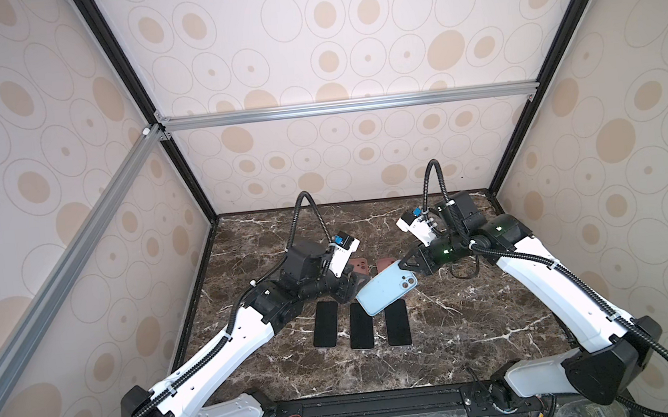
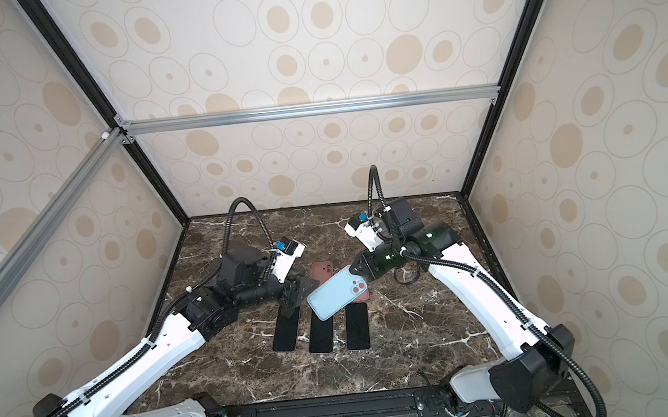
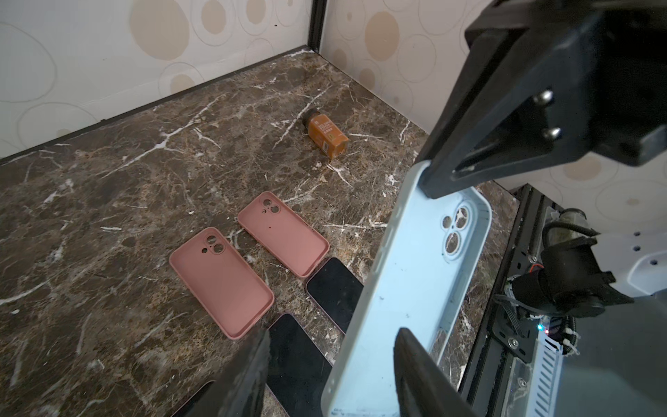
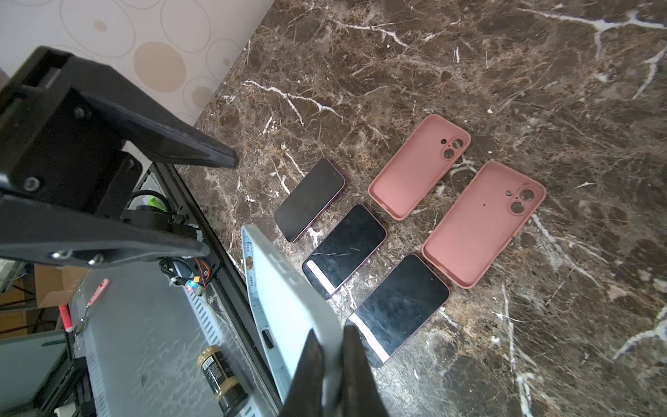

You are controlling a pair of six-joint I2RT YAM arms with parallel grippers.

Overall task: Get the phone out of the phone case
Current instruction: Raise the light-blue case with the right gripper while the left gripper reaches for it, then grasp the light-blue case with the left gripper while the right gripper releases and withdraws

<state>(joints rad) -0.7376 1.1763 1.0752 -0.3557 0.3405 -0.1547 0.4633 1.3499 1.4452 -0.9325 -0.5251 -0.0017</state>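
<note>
A light blue phone case (image 1: 386,290) (image 2: 336,295) hangs tilted above the table. My right gripper (image 1: 402,263) (image 4: 330,339) is shut on its camera end. In the left wrist view the case (image 3: 408,289) shows a bare inside, with the table visible through the lens holes. My left gripper (image 1: 352,289) (image 3: 334,332) is open at the case's other end, with one finger over the inside and one outside the long edge. Three dark phones (image 4: 310,198) (image 4: 344,249) (image 4: 399,307) lie screen up in a row beneath.
Two empty pink cases (image 4: 420,166) (image 4: 483,224) lie behind the phones. A brown bottle (image 3: 326,135) lies on its side near the back right corner. A dark jar (image 4: 220,375) rests on the front ledge below the table edge. Patterned walls close in three sides.
</note>
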